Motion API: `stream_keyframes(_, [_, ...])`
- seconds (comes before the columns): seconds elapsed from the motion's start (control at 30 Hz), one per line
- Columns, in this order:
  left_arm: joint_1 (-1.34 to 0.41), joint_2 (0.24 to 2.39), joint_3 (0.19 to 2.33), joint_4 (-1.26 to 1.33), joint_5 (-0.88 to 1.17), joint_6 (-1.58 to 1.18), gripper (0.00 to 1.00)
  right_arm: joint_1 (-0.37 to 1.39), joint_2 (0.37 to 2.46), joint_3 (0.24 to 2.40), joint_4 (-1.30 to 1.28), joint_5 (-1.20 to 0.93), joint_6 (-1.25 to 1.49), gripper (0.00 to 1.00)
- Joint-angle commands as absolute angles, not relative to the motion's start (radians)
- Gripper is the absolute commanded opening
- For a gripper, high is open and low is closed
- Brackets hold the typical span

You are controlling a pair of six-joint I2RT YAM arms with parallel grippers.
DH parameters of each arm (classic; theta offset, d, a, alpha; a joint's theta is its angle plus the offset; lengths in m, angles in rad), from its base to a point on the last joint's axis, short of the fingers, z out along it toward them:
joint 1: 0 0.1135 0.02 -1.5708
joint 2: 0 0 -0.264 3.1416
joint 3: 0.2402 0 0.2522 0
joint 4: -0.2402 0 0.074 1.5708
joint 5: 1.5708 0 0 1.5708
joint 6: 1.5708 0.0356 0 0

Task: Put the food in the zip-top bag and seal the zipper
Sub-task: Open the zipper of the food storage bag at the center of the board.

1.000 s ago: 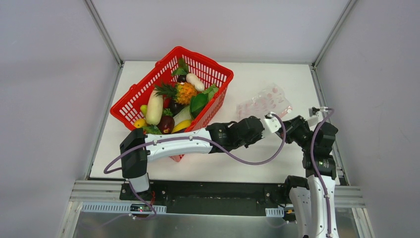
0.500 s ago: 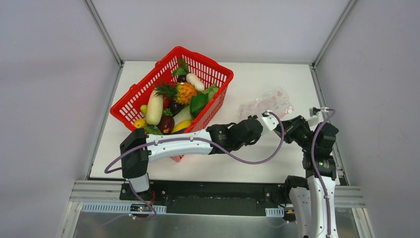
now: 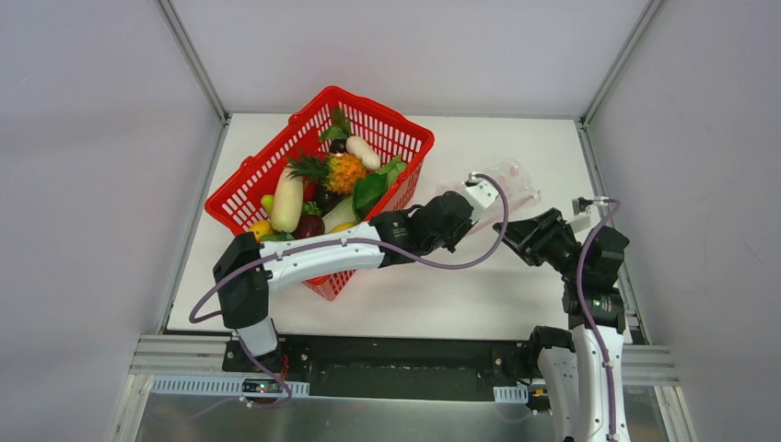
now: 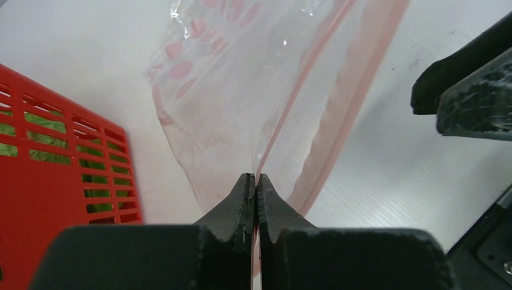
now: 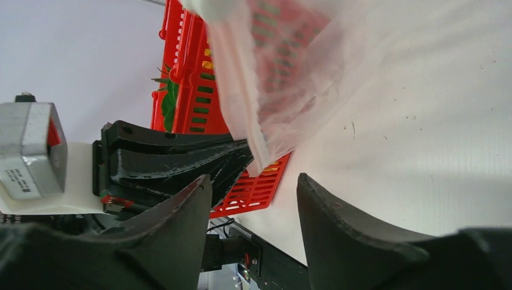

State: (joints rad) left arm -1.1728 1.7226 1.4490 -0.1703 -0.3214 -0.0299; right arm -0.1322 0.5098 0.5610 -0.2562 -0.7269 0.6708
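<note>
The clear zip-top bag (image 4: 235, 84) with pink dots hangs from my left gripper (image 4: 255, 179), which is shut on its pink zipper (image 4: 314, 66) strip at the mouth. From above, the bag (image 3: 512, 179) lies right of the basket, with the left gripper (image 3: 493, 195) at its near edge. My right gripper (image 5: 253, 187) stands open just below the bag's corner (image 5: 284, 84) and holds nothing; it sits near-right of the bag (image 3: 509, 232). The food is in the basket: orange pineapple (image 3: 345, 172), white radish (image 3: 287, 201), red fruit (image 3: 308, 227), green vegetable (image 3: 370, 191).
The red mesh basket (image 3: 276, 158) stands on the left half of the white table (image 3: 516, 295), and the left arm reaches across its near corner. Grey walls close in the table on both sides and at the back.
The right gripper has opened and let go of the bag. The left gripper has shut on the bag's mouth and drawn it up and to the left, toward the basket.
</note>
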Motion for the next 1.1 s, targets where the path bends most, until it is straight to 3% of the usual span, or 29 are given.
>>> stream_keyframes(0.0, [-1.17, 1.642, 1.482, -0.167, -0.263, -0.128, 0.0, -0.126, 0.498, 0.61, -0.217, -0.768, 0.627, 0.59])
stream_keyframes(0.33, [-1.157, 1.662, 1.658, -0.337, -0.209, -0.221, 0.0, -0.126, 0.582, 0.732, -0.264, -0.665, 0.638, 0.6])
stream_keyframes(0.53, [-1.09, 1.683, 1.823, -0.445, -0.065, -0.33, 0.0, -0.124, 0.713, 0.879, -0.292, -0.67, 0.659, 0.55])
stream_keyframes(0.67, [-1.022, 1.691, 1.899, -0.474, 0.096, -0.418, 0.0, -0.124, 0.738, 0.953, -0.348, -0.59, 0.643, 0.58])
stream_keyframes(0.77, [-0.989, 1.686, 1.859, -0.455, 0.149, -0.452, 0.0, -0.124, 0.698, 0.917, -0.348, -0.519, 0.669, 0.61])
stream_keyframes(0.93, [-0.954, 1.619, 1.591, -0.259, 0.185, -0.573, 0.0, -0.124, 0.764, 0.948, -0.46, -0.441, 0.604, 0.64])
stream_keyframes(1.07, [-0.935, 1.602, 1.475, -0.156, 0.196, -0.642, 0.0, -0.124, 0.882, 1.071, -0.572, -0.418, 0.529, 0.78])
